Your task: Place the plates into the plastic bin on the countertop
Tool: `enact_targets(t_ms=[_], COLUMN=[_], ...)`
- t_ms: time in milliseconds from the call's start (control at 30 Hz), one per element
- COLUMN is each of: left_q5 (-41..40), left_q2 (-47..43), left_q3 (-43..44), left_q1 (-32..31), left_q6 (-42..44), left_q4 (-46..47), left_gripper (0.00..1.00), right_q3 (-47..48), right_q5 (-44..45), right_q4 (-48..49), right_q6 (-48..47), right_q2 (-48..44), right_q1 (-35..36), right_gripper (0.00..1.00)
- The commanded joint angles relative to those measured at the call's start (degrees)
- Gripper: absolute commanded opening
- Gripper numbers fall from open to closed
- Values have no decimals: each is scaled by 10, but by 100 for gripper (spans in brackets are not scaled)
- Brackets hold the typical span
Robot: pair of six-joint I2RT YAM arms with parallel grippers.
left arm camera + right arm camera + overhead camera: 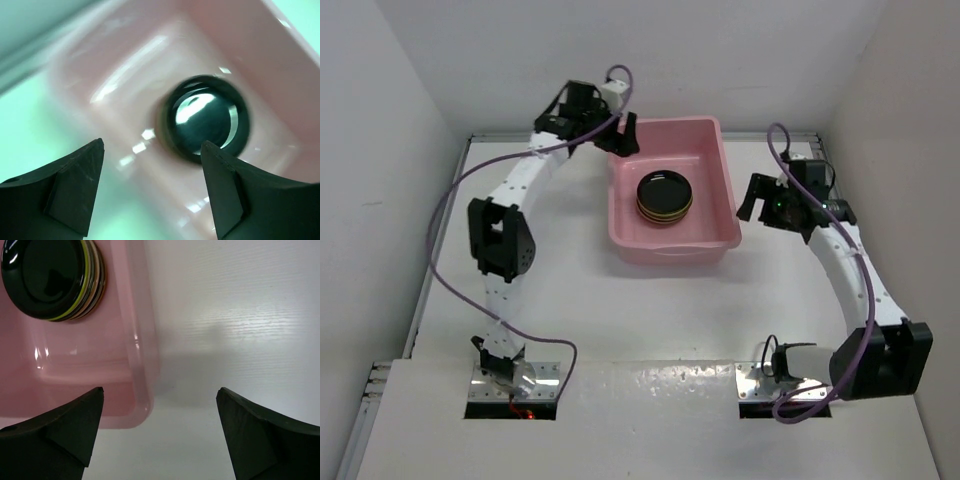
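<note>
The pink plastic bin [720, 185] stands on the white countertop [620, 310]. Inside it sits one stack of plates [665, 196], a glossy black plate on top with lime, cream and brown edges showing beneath. My left gripper [624, 137] hangs open over the bin's far-left corner, empty; its wrist view shows the stack of plates [207, 117] blurred below and the bin [125, 75]. My right gripper [752, 203] is open and empty just right of the bin. Its wrist view shows the plates [50, 277], the bin's rim [142, 365] and bare countertop [235, 330] between its fingers.
White walls close in the countertop at the back and both sides. Purple cables loop from each arm. The arm bases sit at the near edge, by two cut-outs in the front panel.
</note>
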Motion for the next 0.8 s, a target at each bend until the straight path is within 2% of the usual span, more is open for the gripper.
enact_targets(t_ms=[0, 100, 167, 200, 300, 333, 400, 533, 767], left_q5=[-53, -95, -125, -135, -163, -163, -153, -115, -81], left_q2=[-159, -196, -223, -233, -290, -303, -336, -374, -404], left_q3=[-29, -53, -71, -82, -165, -187, -242, -308, -375], left_q1=[97, 188, 239, 286, 369, 385, 425, 453, 453], left_q6=[23, 55, 74, 81, 101, 108, 113, 113, 108], left_q4=[-2, -56, -103, -116, -123, -123, -123, -123, -123], left_gripper=[80, 82, 82, 82, 82, 82, 82, 82, 80], right_q3=[42, 40, 38, 27, -33, -70, -86, -94, -104], right_q5=[10, 30, 45, 64, 115, 135, 150, 195, 178], right_q4=[-41, -68, -91, -89, -36, -12, 13, 2, 17], right_q6=[-27, -34, -37, -36, -5, 16, 27, 71, 61], right_q2=[-40, -72, -98, -106, -166, -177, -208, -221, -254], right_q1=[-28, -95, -115, -119, -119, -118, -119, -117, -113], right_gripper=[96, 99, 100, 100, 100, 100, 100, 100, 100])
